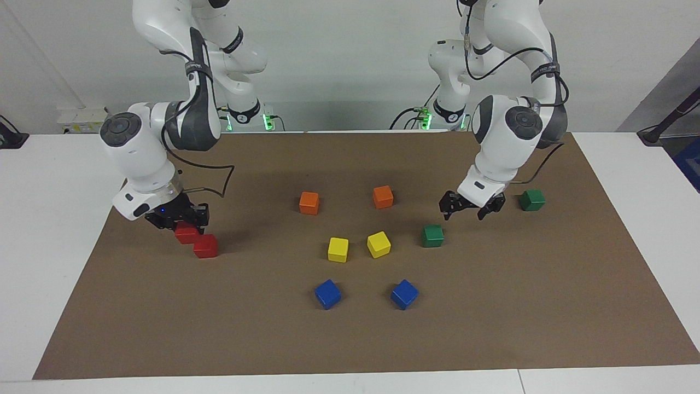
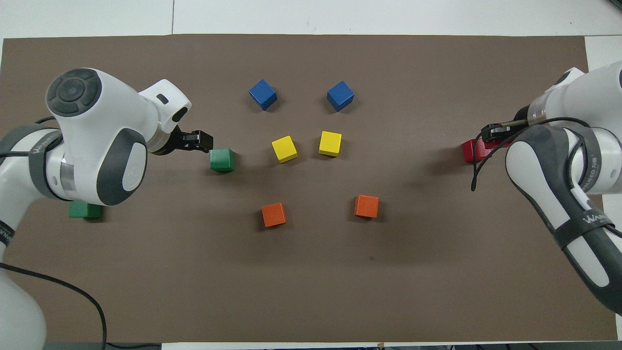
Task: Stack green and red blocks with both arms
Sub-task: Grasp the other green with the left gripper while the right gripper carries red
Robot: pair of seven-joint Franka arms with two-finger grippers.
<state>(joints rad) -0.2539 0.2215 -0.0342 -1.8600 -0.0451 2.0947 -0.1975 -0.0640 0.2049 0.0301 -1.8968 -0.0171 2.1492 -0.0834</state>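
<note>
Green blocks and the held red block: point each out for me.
Green block by the yellow ones (image 1: 432,235), facing view, front face.
Green block at the left arm's end (image 1: 531,200), facing view, top face.
Held red block (image 1: 186,234), facing view, visible side.

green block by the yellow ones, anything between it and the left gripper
Nothing visible. The open left gripper hangs well above the mat beside the green block, with only bare mat between them. The yellow blocks sit past it, toward the right arm's end.
</note>
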